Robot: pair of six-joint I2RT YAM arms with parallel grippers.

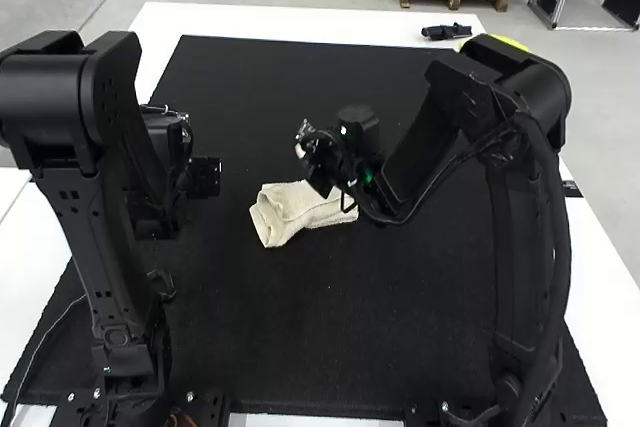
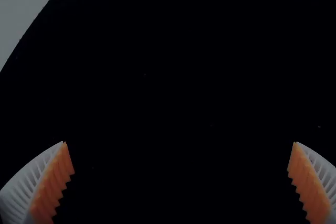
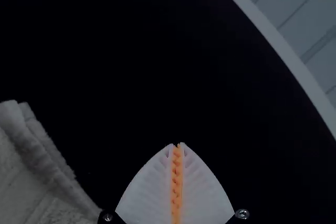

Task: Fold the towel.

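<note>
Okay, right end effector is closed up, tips together, nothing between them. Towel lies on the mat just beside it, partly hidden under that arm in the high view. Left end effector is spread wide, empty, aimed at bare mat, apart from the towel.

Towel looks already folded into a narrow bundle, its looser, flared end on the side toward the left end effector. Can't tell the layer count.

I read the step as finishing: square up or add one last fold. To do it well: back the right end effector off the cloth before spreading it, so it doesn't snag the top layer. If another fold is wanted, come in low at the flared end with the left one, get all layers between its pads, lift only slightly, carry over toward the right one, lay down, release slowly. Grabbing just the top ply would likely undo the bundle. If only tidying, press lightly with closed tips; pushing hard could skid it along the mat.
</note>
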